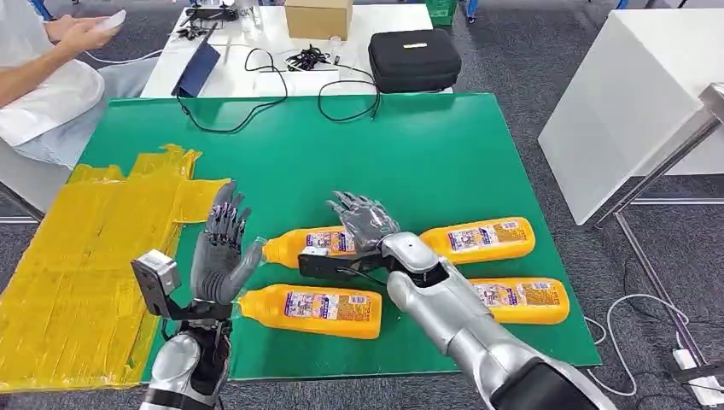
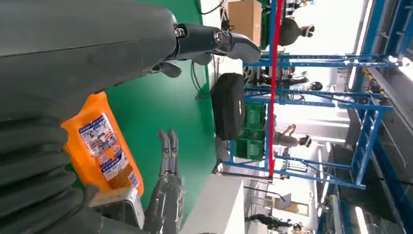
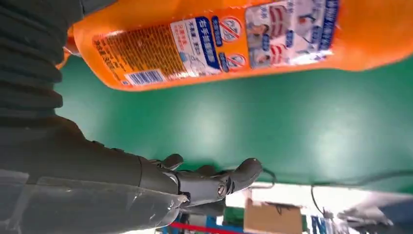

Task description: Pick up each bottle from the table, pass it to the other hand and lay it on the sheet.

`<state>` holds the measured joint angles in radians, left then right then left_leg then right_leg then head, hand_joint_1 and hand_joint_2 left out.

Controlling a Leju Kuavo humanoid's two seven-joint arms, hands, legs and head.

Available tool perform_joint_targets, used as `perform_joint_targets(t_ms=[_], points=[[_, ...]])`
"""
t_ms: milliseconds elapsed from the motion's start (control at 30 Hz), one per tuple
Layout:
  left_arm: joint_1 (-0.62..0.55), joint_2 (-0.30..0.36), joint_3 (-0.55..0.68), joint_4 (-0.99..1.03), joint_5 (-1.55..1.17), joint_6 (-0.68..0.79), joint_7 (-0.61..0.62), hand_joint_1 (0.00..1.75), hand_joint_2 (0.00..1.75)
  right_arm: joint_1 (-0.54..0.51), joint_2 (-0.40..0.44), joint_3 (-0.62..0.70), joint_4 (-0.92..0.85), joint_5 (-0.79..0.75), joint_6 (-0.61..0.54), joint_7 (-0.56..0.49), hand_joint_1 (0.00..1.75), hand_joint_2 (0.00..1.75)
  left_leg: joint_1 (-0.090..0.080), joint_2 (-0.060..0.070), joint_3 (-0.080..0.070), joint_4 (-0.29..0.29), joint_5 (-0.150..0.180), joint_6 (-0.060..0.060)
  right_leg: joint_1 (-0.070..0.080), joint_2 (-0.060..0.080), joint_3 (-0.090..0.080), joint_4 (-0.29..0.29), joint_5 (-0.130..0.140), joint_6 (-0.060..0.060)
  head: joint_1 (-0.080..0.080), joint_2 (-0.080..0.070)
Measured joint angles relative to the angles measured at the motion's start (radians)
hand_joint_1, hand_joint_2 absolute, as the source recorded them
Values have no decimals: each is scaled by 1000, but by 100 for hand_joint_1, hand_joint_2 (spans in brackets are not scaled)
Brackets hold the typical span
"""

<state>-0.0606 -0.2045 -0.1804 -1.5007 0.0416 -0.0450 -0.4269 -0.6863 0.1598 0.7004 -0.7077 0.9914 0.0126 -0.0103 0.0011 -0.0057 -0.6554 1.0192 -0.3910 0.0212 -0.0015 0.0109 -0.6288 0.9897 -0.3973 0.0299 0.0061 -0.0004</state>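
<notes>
Four orange bottles lie on their sides on the green mat [image 1: 478, 145], none of them yet on the yellow sheet [image 1: 77, 265], which lies off beyond the left hand's outer side.

The right hand [image 1: 363, 220] hovers with its fingers spread and holds nothing. Directly under its palm and wrist lies the rear-left bottle [image 1: 312, 244], cap end towards the left hand. The rear-right bottle [image 1: 481, 239] lies just beside the right hand on its outer side, the front-right bottle [image 1: 519, 300] sits nearer the robot beside the right forearm, and the front-left bottle [image 1: 312, 310] lies between the two arms, its cap close to the left hand.

The left hand [image 1: 220, 256] is raised upright, palm turned towards the right hand, fingers apart and empty, as if waiting for a handover.

Risks, as I judge them: the bottles are smooth and rounded, so fingers closing off-centre could roll the rear-left bottle into its neighbours. A lift by one end would let it tip and slip. The right forearm also passes close over the front-right bottle and could nudge it.
</notes>
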Motion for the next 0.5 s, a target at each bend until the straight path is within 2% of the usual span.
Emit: perform_joint_targets(t_ms=[500], points=[[-22,0,-4,11,13,1,-6,0,175,-56,22,2,153,-32,31,13,0,175,0,0,0,0,0,0,0,0,0,0,0,0,0,0]])
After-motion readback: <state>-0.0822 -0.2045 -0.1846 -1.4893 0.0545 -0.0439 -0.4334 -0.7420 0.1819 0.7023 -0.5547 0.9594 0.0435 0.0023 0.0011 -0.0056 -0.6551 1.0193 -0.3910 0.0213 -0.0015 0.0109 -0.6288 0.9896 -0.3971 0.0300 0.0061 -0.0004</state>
